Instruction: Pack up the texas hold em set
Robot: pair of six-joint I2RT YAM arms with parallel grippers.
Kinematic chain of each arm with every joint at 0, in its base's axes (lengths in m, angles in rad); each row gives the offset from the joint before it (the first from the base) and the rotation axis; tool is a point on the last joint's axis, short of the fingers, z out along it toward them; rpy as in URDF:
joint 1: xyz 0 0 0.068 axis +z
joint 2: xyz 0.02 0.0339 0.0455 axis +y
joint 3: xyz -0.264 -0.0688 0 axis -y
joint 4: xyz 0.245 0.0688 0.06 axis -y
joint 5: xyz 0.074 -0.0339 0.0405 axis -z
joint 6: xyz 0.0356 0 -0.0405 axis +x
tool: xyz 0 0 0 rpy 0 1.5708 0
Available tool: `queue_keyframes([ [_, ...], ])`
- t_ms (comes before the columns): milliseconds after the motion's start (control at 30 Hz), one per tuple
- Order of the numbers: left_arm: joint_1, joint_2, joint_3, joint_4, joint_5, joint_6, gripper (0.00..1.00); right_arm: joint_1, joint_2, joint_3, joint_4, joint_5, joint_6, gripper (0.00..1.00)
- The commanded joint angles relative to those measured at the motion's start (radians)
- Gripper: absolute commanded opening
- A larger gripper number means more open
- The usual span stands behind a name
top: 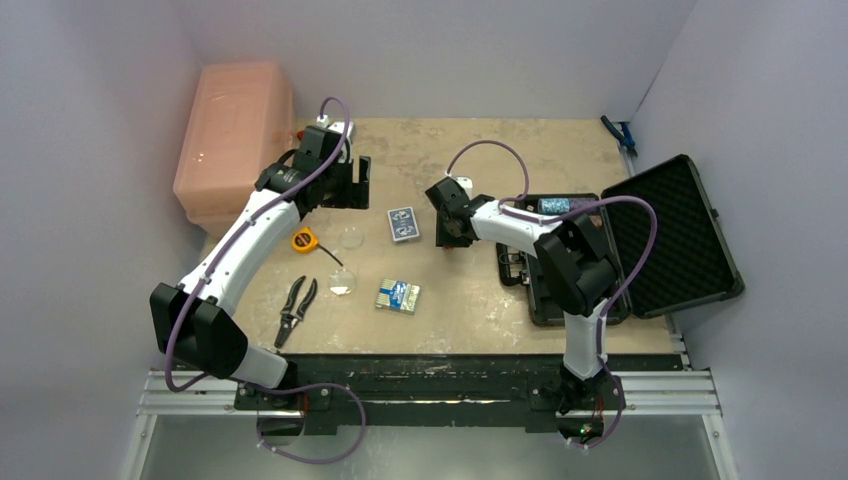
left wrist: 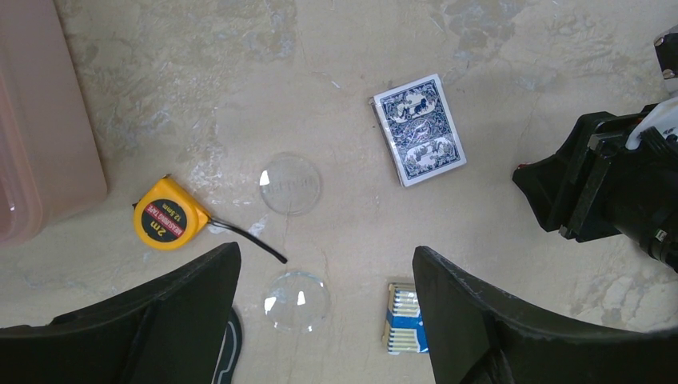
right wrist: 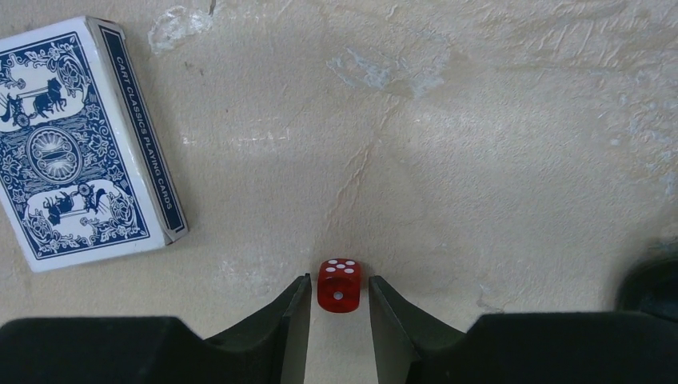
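Observation:
The black briefcase [top: 545, 300] lies open at the right, its foam-lined lid [top: 670, 235] laid back. One blue-backed deck [top: 403, 224] lies mid-table and shows in both wrist views [left wrist: 419, 130] [right wrist: 80, 136]. A blue-and-white packet [top: 398, 296] [left wrist: 404, 318] lies nearer. Two pale clear discs [left wrist: 290, 183] [left wrist: 297, 300] lie left of the deck and packet. A red die [right wrist: 339, 286] sits on the table. My right gripper [right wrist: 339, 280] is low over it, jaws narrowly open on either side with small gaps. My left gripper [left wrist: 326, 264] is wide open and empty above the nearer disc. A second die is not visible.
A yellow tape measure [left wrist: 165, 224] lies left of the discs. Black-handled pliers [top: 295, 310] lie near the front left. The pink bin [top: 235, 130] stands at the back left. A blue-handled tool [top: 618, 132] lies at the back right.

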Motion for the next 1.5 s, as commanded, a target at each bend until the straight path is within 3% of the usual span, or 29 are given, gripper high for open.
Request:
queue_keyframes([
  [0,0.002,-0.036,0.000,0.030,-0.012,0.021,0.79,0.009,0.007,0.044,-0.007,0.032,0.021,0.36],
  [300,0.002,-0.036,-0.002,0.032,-0.009,0.022,0.78,0.011,0.029,0.048,-0.010,0.036,0.022,0.24],
  [500,0.002,-0.049,-0.004,0.030,-0.039,0.027,0.78,0.012,0.020,0.051,-0.024,0.046,0.023,0.00],
  [1167,0.002,-0.094,-0.033,0.055,-0.097,0.023,0.76,0.009,-0.114,0.148,-0.110,0.099,-0.050,0.00],
  [1467,0.001,-0.094,-0.035,0.058,-0.091,0.026,0.76,-0.080,-0.173,0.156,-0.144,0.121,-0.074,0.00],
])
